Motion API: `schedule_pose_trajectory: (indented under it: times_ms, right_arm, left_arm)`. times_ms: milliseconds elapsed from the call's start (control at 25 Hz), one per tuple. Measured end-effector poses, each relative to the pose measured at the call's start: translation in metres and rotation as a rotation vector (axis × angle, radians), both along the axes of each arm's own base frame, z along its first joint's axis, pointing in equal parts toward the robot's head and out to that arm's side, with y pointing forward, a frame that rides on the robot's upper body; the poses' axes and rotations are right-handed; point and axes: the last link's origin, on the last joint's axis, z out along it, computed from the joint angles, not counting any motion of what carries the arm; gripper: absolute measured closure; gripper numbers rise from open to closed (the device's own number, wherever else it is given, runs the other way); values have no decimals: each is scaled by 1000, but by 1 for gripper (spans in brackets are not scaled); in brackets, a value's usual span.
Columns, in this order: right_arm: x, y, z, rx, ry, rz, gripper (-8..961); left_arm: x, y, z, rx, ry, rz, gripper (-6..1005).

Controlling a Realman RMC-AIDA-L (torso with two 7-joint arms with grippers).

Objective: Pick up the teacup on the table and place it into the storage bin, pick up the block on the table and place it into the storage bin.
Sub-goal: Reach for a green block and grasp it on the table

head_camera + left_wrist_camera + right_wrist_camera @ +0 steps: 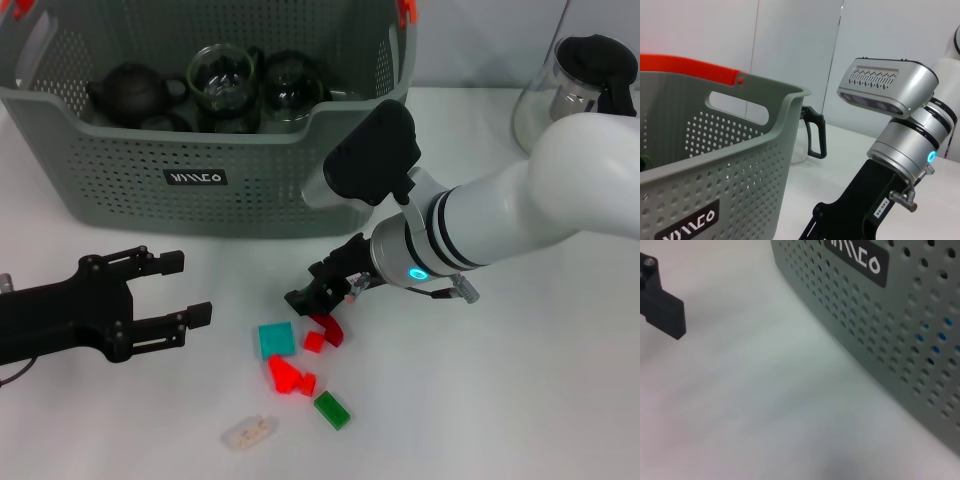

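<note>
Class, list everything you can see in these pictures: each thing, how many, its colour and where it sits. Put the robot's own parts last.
Storage bin: one, grey-green, far left of the table.
Teapot: one, black, inside the bin.
Glass vessels: at least two, clear, inside the bin.
Glass jug: one, clear with black lid, far right.
Red blocks: about four, table centre.
Teal block: one, beside the reds.
Green block: one, near the reds.
Pale block: one, whitish, near front edge.
Left claw: black, open, left of the blocks.
Right claw: black, at the curved red block.

Glass pitcher (590, 85) with black lid far right on white bench (520, 400). Black teapot (135, 95) plus two glass pots (222, 80) far left, clustered together.
</note>
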Motion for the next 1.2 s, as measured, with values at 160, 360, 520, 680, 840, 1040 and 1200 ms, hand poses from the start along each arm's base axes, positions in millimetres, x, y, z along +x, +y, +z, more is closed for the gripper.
schedule_pose_trajectory:
  times_ms: [160, 360, 520, 680, 840, 1040, 1200]
  right_arm:
    - [-1, -1, 0, -2, 4, -4, 439]
    - [0, 0, 0, -2, 5, -8, 437]
    - [1, 1, 1, 2, 4, -10, 440]
    - [2, 2, 3, 5, 5, -13, 442]
    - [2, 1, 3, 4, 4, -14, 441]
    - [2, 1, 2, 3, 4, -14, 442]
    - [2, 1, 2, 2, 3, -14, 443]
  left_arm:
    - [0, 0, 0, 1, 0, 0, 236]
    - [0, 0, 0, 2, -1, 2, 236]
    - [0, 0, 0, 3, -2, 3, 236]
    - [0, 0, 0, 3, -1, 3, 236]
    - [-1, 0, 0, 3, -1, 3, 236]
    - [0, 0, 0, 3, -1, 2, 236]
    - [0, 0, 1, 4, -1, 2, 235]
